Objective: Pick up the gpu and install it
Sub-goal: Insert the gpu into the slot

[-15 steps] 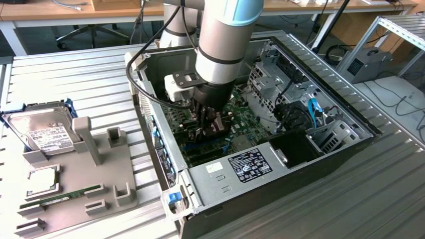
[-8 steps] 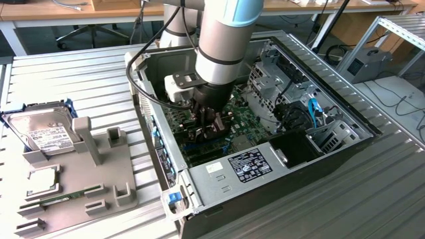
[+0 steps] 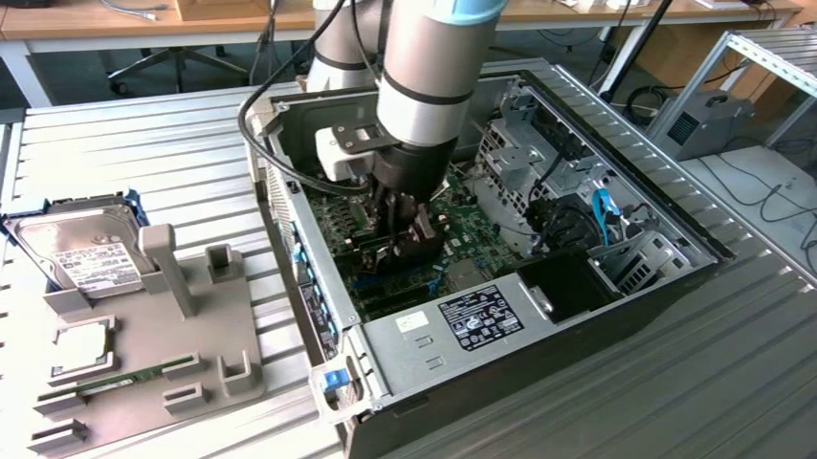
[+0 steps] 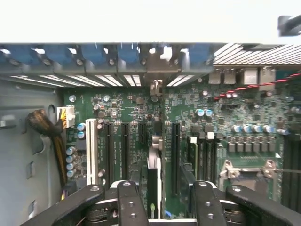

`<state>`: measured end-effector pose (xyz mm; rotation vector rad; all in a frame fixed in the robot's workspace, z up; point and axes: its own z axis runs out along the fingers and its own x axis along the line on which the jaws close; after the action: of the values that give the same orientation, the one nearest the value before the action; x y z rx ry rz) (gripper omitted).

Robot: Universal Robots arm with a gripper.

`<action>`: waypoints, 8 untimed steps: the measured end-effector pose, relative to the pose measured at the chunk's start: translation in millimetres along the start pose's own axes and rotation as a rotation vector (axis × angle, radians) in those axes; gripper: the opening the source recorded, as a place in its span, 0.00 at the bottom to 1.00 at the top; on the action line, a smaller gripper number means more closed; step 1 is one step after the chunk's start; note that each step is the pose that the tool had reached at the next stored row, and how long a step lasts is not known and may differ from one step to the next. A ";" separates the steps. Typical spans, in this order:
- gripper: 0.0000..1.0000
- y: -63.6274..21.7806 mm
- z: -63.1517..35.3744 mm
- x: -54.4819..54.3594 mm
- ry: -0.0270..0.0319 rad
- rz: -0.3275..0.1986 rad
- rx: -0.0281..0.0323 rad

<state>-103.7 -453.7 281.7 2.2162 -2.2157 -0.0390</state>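
Item: gpu [image 4: 153,160]. Stands on edge in a motherboard [image 4: 225,117] slot inside the open computer case [image 3: 422,344], its bracket end toward the case's rear slot wall; judged seated, since a card stays upright only when held by its slot.

Item: my pincer [image 4: 162,200]. Lowered into the case directly over the card, fingers [image 4: 129,202] spread wide on either side of its top edge, clamping nothing.

Item: hard drive [image 3: 79,253]. Parked in the fixture on the bench [image 3: 166,134], at the exterior view's left.
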 end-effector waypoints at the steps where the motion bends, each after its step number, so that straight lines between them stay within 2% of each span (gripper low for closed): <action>1: 0.45 0.1 -2.8 -0.9 0.0005 0.000 0.0000; 5: 0.44 -2.5 -4.9 -4.6 0.0010 -0.006 -0.0013; 6: 0.38 -4.8 -5.0 -5.1 0.0011 -0.008 -0.0036; 7: 0.38 -7.5 -5.0 -5.3 0.0011 -0.008 -0.0077; 8: 0.31 -10.9 -5.0 -5.4 0.0011 -0.009 -0.0127</action>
<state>-92.7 -448.4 286.5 2.2189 -2.1990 -0.0518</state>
